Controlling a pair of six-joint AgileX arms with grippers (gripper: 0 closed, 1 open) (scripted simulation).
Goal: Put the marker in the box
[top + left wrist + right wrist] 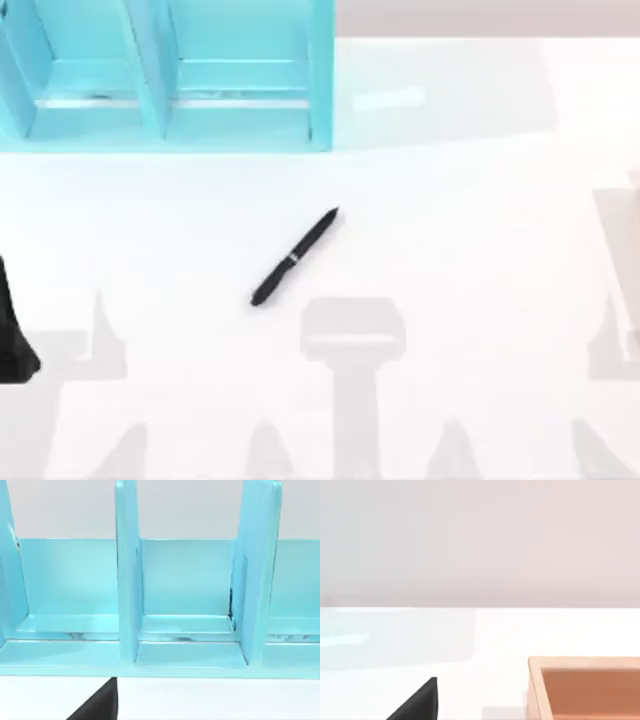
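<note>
The marker (294, 257) is a slim black stick with a thin silver band. It lies flat and diagonal on the white table near the middle in the top view, its tip towards the back right. The box (580, 662) is an open orange-brown container with pale rims, standing on the table in the right wrist view. A dark part of my left arm (15, 335) sits at the table's left edge, well away from the marker. A black wedge of each arm's own hardware (97, 704) (417, 702) pokes into its wrist view. Nothing is held.
A light blue shelf unit (165, 75) with upright dividers stands at the back left, and the left wrist view faces its compartments (187, 630). White tabletop surrounds the marker on all sides. Grey shadows of the arms fall along the front edge.
</note>
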